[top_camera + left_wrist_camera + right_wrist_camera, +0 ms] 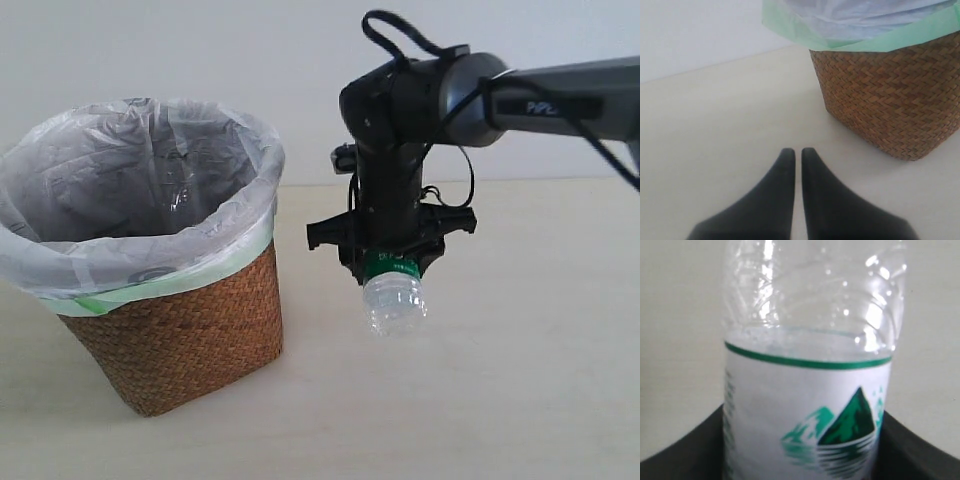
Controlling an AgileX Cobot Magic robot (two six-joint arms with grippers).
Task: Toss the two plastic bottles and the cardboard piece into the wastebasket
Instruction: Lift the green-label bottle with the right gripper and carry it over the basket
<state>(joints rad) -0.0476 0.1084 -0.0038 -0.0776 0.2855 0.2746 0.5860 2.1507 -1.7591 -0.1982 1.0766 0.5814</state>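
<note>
My right gripper (392,262) is shut on the clear bottle with the green-and-white label (394,298), which hangs on its side in the air to the right of the wastebasket (180,330), below its rim. The right wrist view is filled by this bottle (807,365), with black fingers (917,450) on both sides. The wicker wastebasket (890,95) with its white bag and pale green band stands left on the table. My left gripper (797,152) is shut and empty, well above the table, off to the side of the basket. The red-label bottle and the cardboard piece are out of view.
The pale table (500,400) stretches to the right of the basket and under the hanging bottle. A light wall (250,50) rises behind it. The bag lining (130,180) bulges over the basket's rim.
</note>
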